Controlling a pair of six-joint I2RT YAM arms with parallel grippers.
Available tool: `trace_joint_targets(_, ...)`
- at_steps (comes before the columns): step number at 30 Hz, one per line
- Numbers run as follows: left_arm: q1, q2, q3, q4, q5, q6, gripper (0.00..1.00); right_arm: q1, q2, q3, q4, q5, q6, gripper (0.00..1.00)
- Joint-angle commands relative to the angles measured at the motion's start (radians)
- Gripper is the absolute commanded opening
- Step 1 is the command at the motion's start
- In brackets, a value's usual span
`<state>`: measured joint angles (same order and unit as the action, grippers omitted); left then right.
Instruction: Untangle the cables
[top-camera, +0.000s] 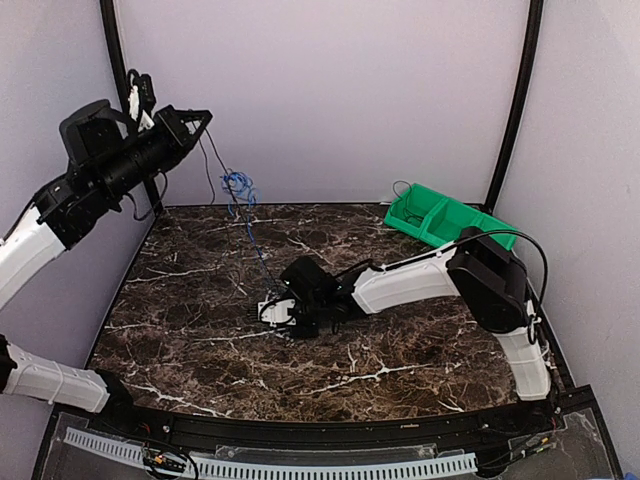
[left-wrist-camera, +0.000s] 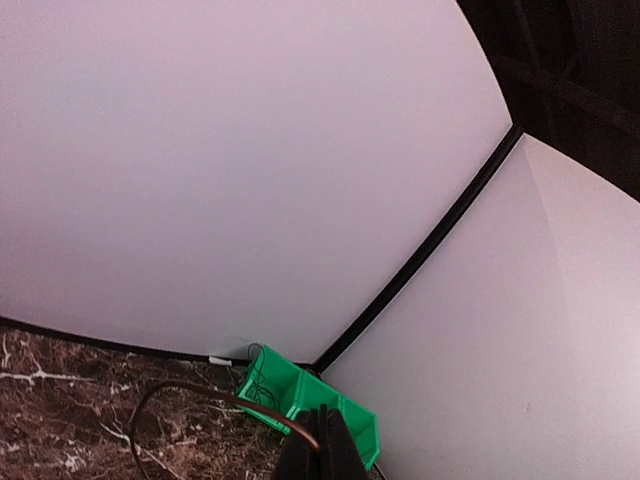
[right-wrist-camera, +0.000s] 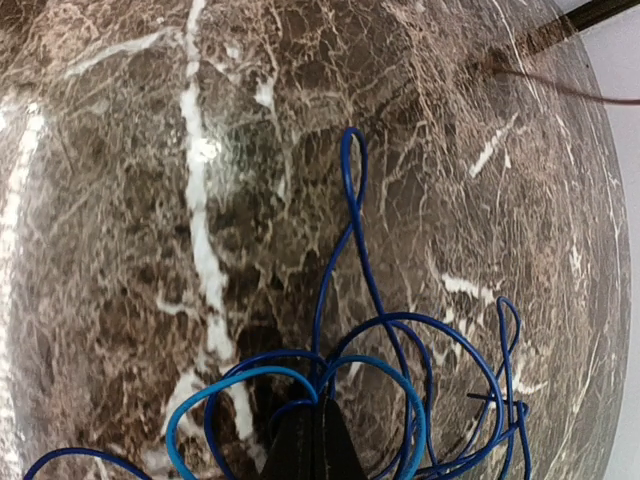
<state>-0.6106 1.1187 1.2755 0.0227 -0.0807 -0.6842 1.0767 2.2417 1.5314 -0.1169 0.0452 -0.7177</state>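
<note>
Right gripper is clenched on the cables low at the table middle, open marble all around; left gripper is pinched on them, raised near the back-left edge.

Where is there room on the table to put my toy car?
The front left of the table is bare, and so is the back middle between the hanging cables and the green bin. The middle is crowded: cables, the right gripper and its arm.
</note>
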Motion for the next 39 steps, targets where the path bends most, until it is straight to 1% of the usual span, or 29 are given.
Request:
trace_joint_targets(1, 0.005, 0.027, 0.262, -0.111, -0.067, 0.231, 0.00, -0.047, -0.007, -0.140, -0.159, -0.029, 0.042, 0.00)
trace_joint_targets(3, 0.005, 0.058, 0.341, -0.149, -0.086, 0.270, 0.00, -0.062, -0.023, -0.165, -0.165, -0.041, 0.053, 0.00)
trace_joint_targets(5, 0.005, 0.070, 0.379, -0.172, -0.101, 0.295, 0.00, -0.078, -0.042, -0.190, -0.163, -0.041, 0.060, 0.00)
trace_joint_targets(7, 0.005, 0.065, 0.379, -0.181, -0.119, 0.308, 0.00, -0.098, -0.059, -0.208, -0.167, -0.041, 0.069, 0.00)
trace_joint_targets(10, 0.005, 0.035, 0.328, -0.157, -0.156, 0.316, 0.00, -0.138, -0.085, -0.236, -0.190, -0.081, 0.077, 0.00)
trace_joint_targets(14, 0.005, -0.004, 0.193, -0.146, -0.176, 0.284, 0.00, -0.171, -0.149, -0.296, -0.200, -0.112, 0.065, 0.00)
trace_joint_targets(16, 0.005, -0.019, 0.092, -0.117, -0.149, 0.240, 0.00, -0.172, -0.196, -0.311, -0.224, -0.161, 0.046, 0.08)
trace_joint_targets(17, 0.005, -0.030, 0.017, -0.100, -0.119, 0.222, 0.00, -0.171, -0.219, -0.305, -0.252, -0.207, 0.040, 0.12)
trace_joint_targets(21, 0.005, -0.043, -0.180, 0.017, -0.030, 0.106, 0.00, -0.171, -0.295, -0.222, -0.422, -0.419, 0.026, 0.28)
trace_joint_targets(24, 0.005, -0.033, -0.297, 0.099, 0.046, 0.071, 0.00, -0.172, -0.345, -0.155, -0.529, -0.562, 0.011, 0.42)
trace_joint_targets(27, 0.005, -0.010, -0.364, 0.141, 0.098, 0.051, 0.00, -0.172, -0.372, -0.078, -0.612, -0.617, -0.003, 0.49)
trace_joint_targets(30, 0.005, 0.021, -0.419, 0.151, 0.158, 0.047, 0.00, -0.182, -0.375, -0.007, -0.658, -0.621, -0.006, 0.51)
trace_joint_targets(34, 0.005, 0.056, -0.476, 0.181, 0.212, 0.041, 0.00, -0.216, -0.358, 0.070, -0.631, -0.636, 0.041, 0.50)
trace_joint_targets(39, 0.005, 0.092, -0.540, 0.236, 0.278, 0.040, 0.00, -0.233, -0.307, 0.103, -0.414, -0.579, 0.191, 0.50)
